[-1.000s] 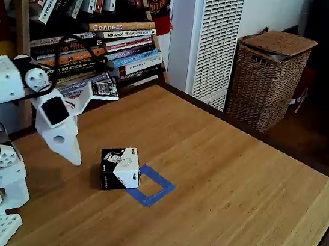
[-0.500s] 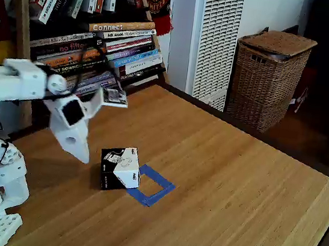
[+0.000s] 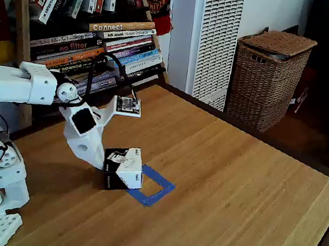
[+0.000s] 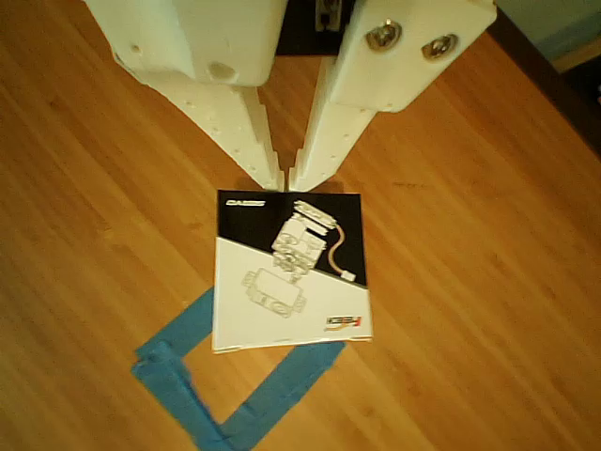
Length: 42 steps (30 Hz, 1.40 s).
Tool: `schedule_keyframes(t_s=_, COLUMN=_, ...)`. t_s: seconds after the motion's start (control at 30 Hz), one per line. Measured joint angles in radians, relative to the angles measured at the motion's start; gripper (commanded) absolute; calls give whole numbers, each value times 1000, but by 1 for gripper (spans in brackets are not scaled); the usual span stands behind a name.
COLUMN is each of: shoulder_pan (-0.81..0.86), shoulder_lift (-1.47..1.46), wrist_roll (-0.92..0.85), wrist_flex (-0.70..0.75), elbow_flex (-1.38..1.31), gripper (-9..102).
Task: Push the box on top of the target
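1. The white arm reaches in from the left of the fixed view, and the gripper (image 3: 100, 162) is down at the table right behind the box (image 3: 123, 168).
2. In the other view, the gripper (image 4: 285, 178) has its two white fingers pinched almost tip to tip, clenched with nothing between them, and the tips sit right at the box's (image 4: 291, 272) upper edge.
3. The box shows a black-and-white top face with printed line drawings, black half toward the gripper, white half toward the tape.
4. The target (image 3: 156, 186) is a hollow square of blue tape on the wooden table (image 3: 234, 193). In the fixed view the box sits at its left corner, overlapping that edge.
5. From the other view, the target (image 4: 174, 376) pokes out below and to the left of the box. The box's lower part covers a corner of the square, but most of the outline is uncovered.
6. A small black-and-white tag (image 3: 128, 105) rides on the arm above the gripper.
7. Behind the arm, stacked books (image 3: 111, 43) fill a shelf. A white louvred unit (image 3: 215, 38) and a wicker basket (image 3: 268, 76) stand beyond the table's far edge.
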Motion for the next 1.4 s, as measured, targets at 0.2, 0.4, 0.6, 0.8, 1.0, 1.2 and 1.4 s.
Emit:
schedule_keyframes(t_s=0.2, shoulder_pan=29, shoulder_lift=0, wrist_roll=-48, wrist_flex=0, elbow_flex=0, gripper=0)
schedule_keyframes(t_s=0.4, shoulder_pan=80, shoulder_lift=0, wrist_roll=-120, wrist_flex=0, elbow_flex=0, gripper=0)
schedule_keyframes(t_s=0.6, shoulder_pan=132, shoulder_lift=-14, wrist_roll=-195, wrist_flex=-28, elbow_flex=0, gripper=0)
schedule_keyframes(t_s=0.8, shoulder_pan=118, shoulder_lift=-55, wrist_roll=-179, wrist_flex=-67, elbow_flex=0, gripper=0)
schedule_keyframes(t_s=1.0, shoulder_pan=87, shoulder_lift=-64, wrist_roll=-144, wrist_flex=-69, elbow_flex=0, gripper=0)
schedule_keyframes(t_s=1.2, shoulder_pan=49, shoulder_lift=-64, wrist_roll=-101, wrist_flex=-54, elbow_flex=0, gripper=0)
schedule_keyframes(t_s=1.4, shoulder_pan=44, shoulder_lift=-66, wrist_roll=-97, wrist_flex=-48, elbow_flex=-20, gripper=0)
